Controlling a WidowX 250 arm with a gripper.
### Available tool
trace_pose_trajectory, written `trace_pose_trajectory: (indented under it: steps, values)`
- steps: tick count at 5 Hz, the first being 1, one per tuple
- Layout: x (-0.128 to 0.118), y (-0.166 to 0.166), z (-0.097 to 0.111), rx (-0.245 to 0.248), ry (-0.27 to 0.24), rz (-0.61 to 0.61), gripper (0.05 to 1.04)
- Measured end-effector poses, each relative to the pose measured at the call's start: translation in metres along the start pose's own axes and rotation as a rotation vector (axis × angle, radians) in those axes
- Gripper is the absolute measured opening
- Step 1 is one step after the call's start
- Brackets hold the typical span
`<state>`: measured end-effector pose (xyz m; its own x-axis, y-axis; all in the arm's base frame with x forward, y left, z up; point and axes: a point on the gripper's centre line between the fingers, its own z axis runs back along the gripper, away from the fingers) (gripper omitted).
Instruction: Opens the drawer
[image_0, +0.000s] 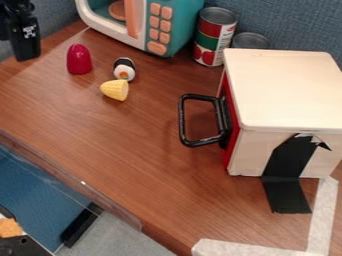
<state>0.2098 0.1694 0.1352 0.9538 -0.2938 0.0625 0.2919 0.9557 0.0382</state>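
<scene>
The black gripper (25, 40) hangs at the upper left edge, far to the left of the drawer and touching nothing there. On the right stands a pale wooden box (290, 90) with a red-fronted drawer (230, 120) on its left side. The drawer's front sits against the box. A black loop handle (184, 122) sticks out from it toward the left.
A red toy piece (79, 59), a sushi piece (124, 69) and a yellow corn piece (115, 90) lie between gripper and drawer. A toy microwave (180, 25) and cans (215, 36) stand behind. Black tape (287, 185) runs from the box onto the wooden table (133, 145).
</scene>
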Motion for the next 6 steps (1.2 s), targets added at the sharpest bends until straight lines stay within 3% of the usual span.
trace_pose_trajectory:
  steps: [1, 2, 3, 4, 6]
  values:
    - [-0.001, -0.002, -0.007, -0.018, 0.012, 0.008, 0.998]
    - [0.0, -0.021, -0.026, -0.044, 0.025, 0.083, 0.998]
    - [0.001, -0.039, -0.039, -0.03, 0.045, 0.042, 0.998]
    - [0.003, -0.052, -0.049, -0.045, 0.011, 0.14, 0.998]
    - [0.031, -0.102, -0.058, -0.211, -0.13, 0.375, 0.998]
